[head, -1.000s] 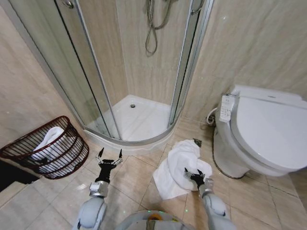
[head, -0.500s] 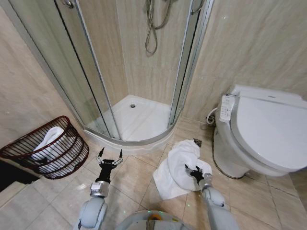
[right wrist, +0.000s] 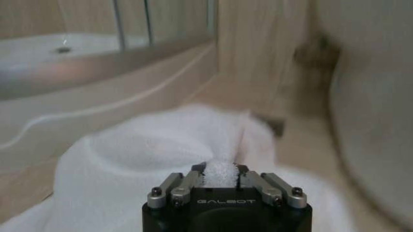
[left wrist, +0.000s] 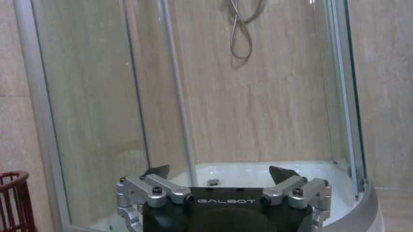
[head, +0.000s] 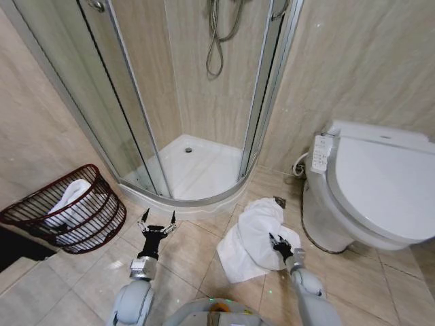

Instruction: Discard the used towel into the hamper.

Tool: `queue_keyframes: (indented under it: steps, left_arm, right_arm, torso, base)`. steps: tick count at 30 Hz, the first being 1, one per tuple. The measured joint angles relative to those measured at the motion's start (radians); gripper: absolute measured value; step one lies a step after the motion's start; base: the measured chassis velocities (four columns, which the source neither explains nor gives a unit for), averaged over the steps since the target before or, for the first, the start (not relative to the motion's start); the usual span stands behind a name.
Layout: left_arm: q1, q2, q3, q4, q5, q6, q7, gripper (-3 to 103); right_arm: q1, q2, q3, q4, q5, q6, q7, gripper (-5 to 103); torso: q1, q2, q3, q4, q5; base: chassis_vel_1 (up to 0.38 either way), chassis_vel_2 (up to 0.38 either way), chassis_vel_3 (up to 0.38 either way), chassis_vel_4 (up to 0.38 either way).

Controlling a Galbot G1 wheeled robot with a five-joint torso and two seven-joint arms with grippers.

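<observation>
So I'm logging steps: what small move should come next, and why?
Probably lift. The right gripper is shut on a fold of the white towel, most of which lies on the floor tiles. The hamper stands to the robot's left; the left gripper hangs open.

hamper (head: 68, 210) left, shower tray (head: 194, 170) centre, towel (head: 255, 238) before toilet (head: 370, 187)

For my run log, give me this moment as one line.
right gripper: shut on towel, on floor | left gripper: open, idle above floor | hamper: holds another white cloth
</observation>
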Motion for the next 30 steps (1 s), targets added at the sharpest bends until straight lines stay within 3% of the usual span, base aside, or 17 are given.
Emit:
queue_keyframes:
  steps: [1,3,4,6,7,14,18,22,24,27,30]
  left_arm:
    - [-0.002,-0.001,0.001,0.001,0.001,-0.001,0.0,100]
    - [-0.003,-0.003,0.003,0.003,0.002,-0.002,0.0,100]
    - [-0.004,-0.004,0.006,0.003,0.003,-0.003,0.0,100]
    - [-0.005,-0.005,0.009,0.004,0.004,-0.004,-0.001,100]
    - [-0.006,-0.009,0.011,0.006,0.008,-0.006,-0.001,100]
    - [-0.006,-0.025,0.011,0.008,0.021,-0.009,-0.006,100]
    - [-0.003,-0.028,0.007,0.004,0.019,-0.017,-0.009,100]
    - [-0.008,-0.023,0.004,0.009,0.002,-0.03,-0.01,100]
    - [-0.009,-0.023,0.004,0.01,-0.001,-0.032,-0.01,100]
    - [-0.011,-0.025,0.004,0.002,-0.026,-0.042,-0.005,100]
    - [-0.005,-0.023,0.003,-0.011,-0.038,-0.042,-0.002,100]
  right_arm:
    - [-0.022,0.005,-0.001,0.048,-0.028,0.026,0.034,21]
    - [-0.044,0.011,0.0,0.098,-0.055,0.045,0.06,21]
    - [-0.066,0.018,0.002,0.153,-0.077,0.061,0.078,14]
    - [-0.088,0.024,0.006,0.212,-0.092,0.07,0.088,14]
    - [-0.109,0.031,0.01,0.278,-0.109,0.074,0.099,8]
    - [-0.148,0.051,0.019,0.527,-0.137,0.057,0.116,5]
    - [-0.17,0.045,0.036,0.722,-0.125,-0.018,0.085,5]
    - [-0.197,-0.009,0.112,0.955,-0.029,-0.159,0.013,5]
    - [-0.199,-0.029,0.133,0.998,0.004,-0.194,0.005,5]
    - [-0.183,-0.118,0.184,1.122,0.145,-0.333,0.034,5]
    - [-0.172,-0.146,0.196,1.142,0.171,-0.368,0.044,5]
  torso:
    - [0.0,0.0,0.0,0.0,0.0]
    - [0.0,0.0,0.0,-0.0002,0.0]
    - [0.0,0.0,0.0,-0.0002,0.0]
    - [0.0,0.0,0.0,-0.0001,-0.0002]
    - [0.0,0.0,0.0,-0.0002,-0.0003]
    - [0.0,0.0,0.0,0.0001,0.0]
    - [0.0,0.0,0.0,0.0,0.0001]
    - [0.0,0.0,0.0,-0.0002,-0.0001]
    - [0.0,0.0,0.0,-0.0002,-0.0004]
    - [0.0,0.0,0.0,0.0,-0.0003]
    - [0.0,0.0,0.0,0.0002,-0.0001]
  base:
    - [0.0,0.0,0.0,0.0]
    - [0.0,0.0,0.0,0.0]
    - [0.0,0.0,0.0,0.0]
    - [0.0,0.0,0.0,0.0]
    - [0.0,0.0,0.0,0.0]
    - [0.0,0.0,0.0,0.0]
    - [0.0,0.0,0.0,0.0]
    - [0.0,0.0,0.0,0.0]
    - [0.0,0.0,0.0,0.0]
    - [0.0,0.0,0.0,0.0]
    - [0.0,0.0,0.0,0.0]
